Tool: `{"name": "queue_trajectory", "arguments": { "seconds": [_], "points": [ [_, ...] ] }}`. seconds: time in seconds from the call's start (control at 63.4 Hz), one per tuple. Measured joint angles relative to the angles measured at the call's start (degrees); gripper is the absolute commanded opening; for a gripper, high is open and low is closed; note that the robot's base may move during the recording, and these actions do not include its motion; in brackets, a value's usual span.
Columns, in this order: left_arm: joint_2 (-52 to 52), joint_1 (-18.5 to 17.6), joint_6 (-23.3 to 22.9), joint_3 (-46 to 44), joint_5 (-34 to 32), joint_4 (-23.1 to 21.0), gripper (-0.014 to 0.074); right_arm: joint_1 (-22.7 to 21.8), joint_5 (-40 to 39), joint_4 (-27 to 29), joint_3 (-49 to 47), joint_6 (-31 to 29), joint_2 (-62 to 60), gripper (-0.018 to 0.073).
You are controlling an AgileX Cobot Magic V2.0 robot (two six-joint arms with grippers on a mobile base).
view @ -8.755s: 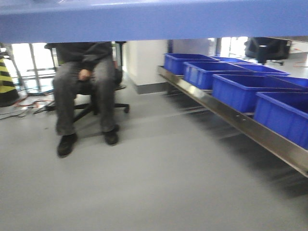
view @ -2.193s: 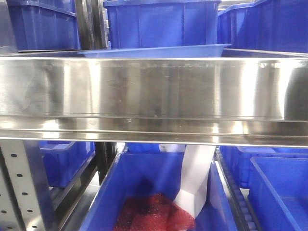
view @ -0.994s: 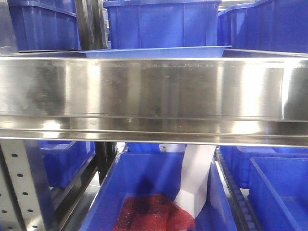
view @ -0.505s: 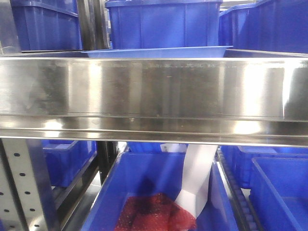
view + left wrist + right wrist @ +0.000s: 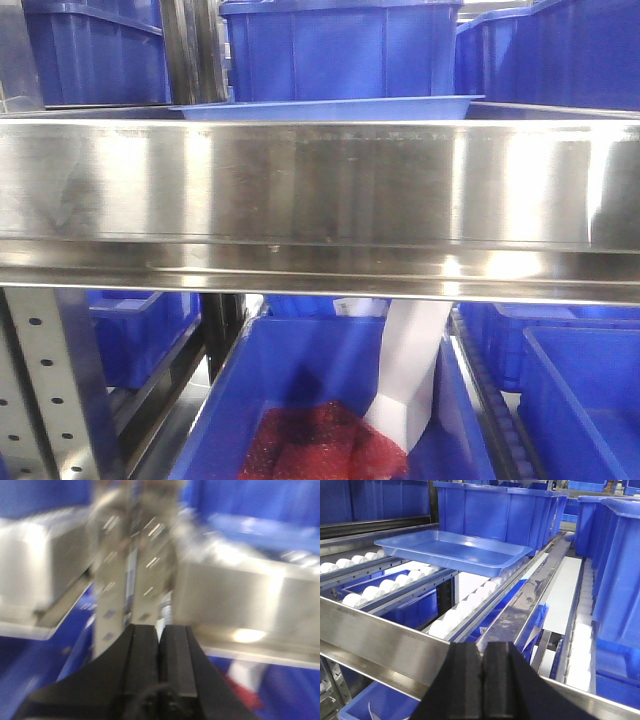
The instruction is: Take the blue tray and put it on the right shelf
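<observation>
Resting spot: blue tray (image 5: 454, 551) lies flat on white rollers (image 5: 462, 612) of the right shelf (image 5: 320, 205), behind the steel front rail; nothing inside it.
Tray, front view: only its rim (image 5: 330, 108) shows above the rail, at 12 o'clock.
Tray neighbours: deep blue bin (image 5: 495, 515) just behind it at 12 o'clock; more deep bins (image 5: 617, 570) at 3 o'clock, contents not visible.
Left gripper (image 5: 160, 645): black pads pressed together, holding nothing; view blurred, facing a perforated upright (image 5: 131, 580) and the rail.
Right gripper (image 5: 485, 680): pads pressed together, holding nothing, at 6 o'clock of the tray, well apart from it, over the front rail.
Lower level, front view: open blue bin (image 5: 300, 360) under the rail at 6 o'clock holds red mesh material (image 5: 320, 445) and a white piece (image 5: 410, 375) leaning upright.
Other lower bins: one at 8 o'clock (image 5: 140, 330), one at 4 o'clock (image 5: 580, 390); contents cannot tell.
</observation>
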Motion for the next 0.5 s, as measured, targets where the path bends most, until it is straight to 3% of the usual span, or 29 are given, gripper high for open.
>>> {"name": "queue_trajectory", "arguments": {
  "seconds": [0.158, 0.505],
  "points": [
    [-0.09, 1.14, 0.00, 2.26, -7.42, -0.22, -0.0048, 0.00, 0.00, 0.00, 0.00, -0.10, 0.00, 0.0022],
    [-0.09, 1.14, 0.00, 2.26, -8.04, -0.43, -0.0048, 0.00, 0.00, 0.00, 0.00, -0.10, -0.10, 0.0022]
  ]
}}
